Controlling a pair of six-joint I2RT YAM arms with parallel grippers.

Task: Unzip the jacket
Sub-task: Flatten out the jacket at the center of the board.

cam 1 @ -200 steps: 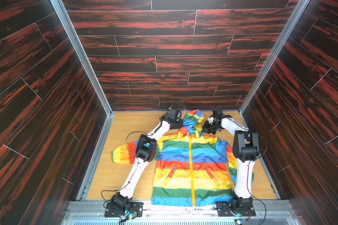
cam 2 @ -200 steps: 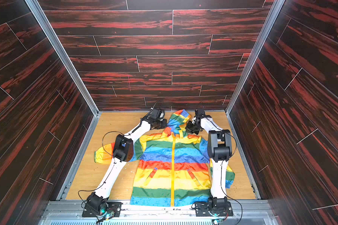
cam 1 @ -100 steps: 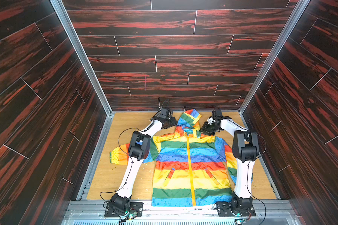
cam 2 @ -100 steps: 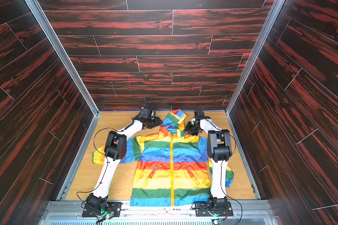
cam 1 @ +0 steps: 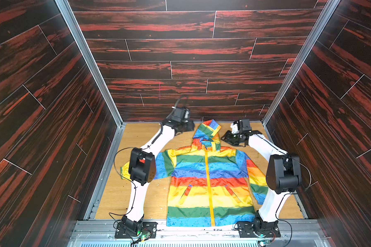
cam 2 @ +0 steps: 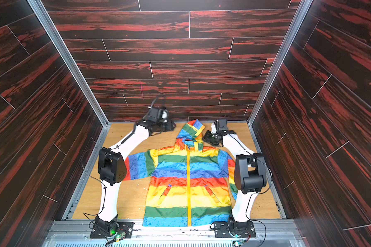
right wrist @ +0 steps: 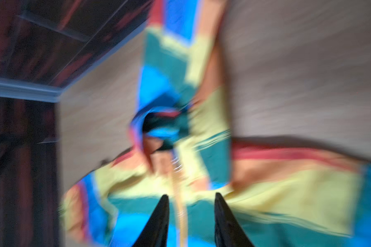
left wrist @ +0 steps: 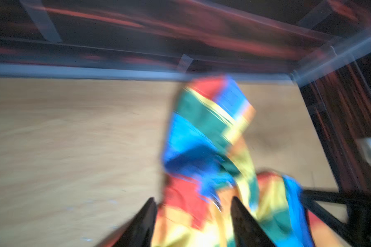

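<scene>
The rainbow-striped jacket [cam 1: 210,177] [cam 2: 189,177] lies flat, front up, on the wooden floor, hood [cam 1: 208,129] toward the back wall. Its yellow zipper [cam 1: 208,184] looks closed from collar to hem. My left gripper [cam 1: 189,128] [cam 2: 169,127] hangs left of the hood, off the cloth. In the blurred left wrist view it [left wrist: 193,203] is open, with only jacket cloth [left wrist: 201,139] behind the gap. My right gripper [cam 1: 225,138] [cam 2: 206,138] sits right of the collar. It [right wrist: 191,195] is open too, and the zipper [right wrist: 181,211] runs past behind the gap.
Dark wood-look walls [cam 1: 180,70] with metal corner posts [cam 1: 107,100] close in the floor on three sides. Bare floor [cam 1: 150,198] shows left of the jacket. The left sleeve [cam 1: 124,171] passes under my left arm's elbow [cam 1: 141,166]. A metal rail [cam 1: 191,226] runs along the front.
Both grippers have drawn back from the hood and collar. My left arm has swung left and its gripper has lifted. The jacket has settled flatter.
</scene>
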